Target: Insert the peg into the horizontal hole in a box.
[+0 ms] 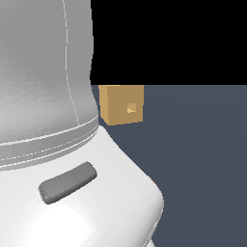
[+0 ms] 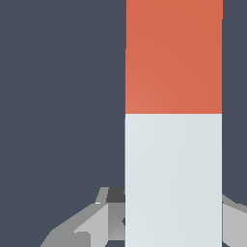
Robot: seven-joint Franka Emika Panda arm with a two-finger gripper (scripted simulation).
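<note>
The exterior view is filled mostly by the white arm [image 1: 53, 144], which blocks the whole side toward nine o'clock; the dark floor [image 1: 202, 159] runs past it toward three o'clock. The box [image 1: 121, 104] is seen standing on that floor at about twelve o'clock of the arm's lower casing, almost touching its edge in the picture, with the hole [image 1: 131, 108] shown on the face turned toward the camera. Only a tiny red fleck at the casing's edge hints at the peg there.

In the wrist view the peg [image 2: 173, 120] is seen close up, lying lengthwise away from the camera, red half farther out toward twelve o'clock, white half nearer. The gripper [image 2: 173, 217] is placed around the white half: one finger [image 2: 91, 224] is visible at the eight o'clock side of the bar and a sliver of the other at four o'clock. The jaws appear spread to either side of the bar; whether they press on it cannot be told.

The step in hand is judged to be the grasp, or its close. Next, a firm pinch would be called for, then a lift and a levelling of the bar with the hole
</note>
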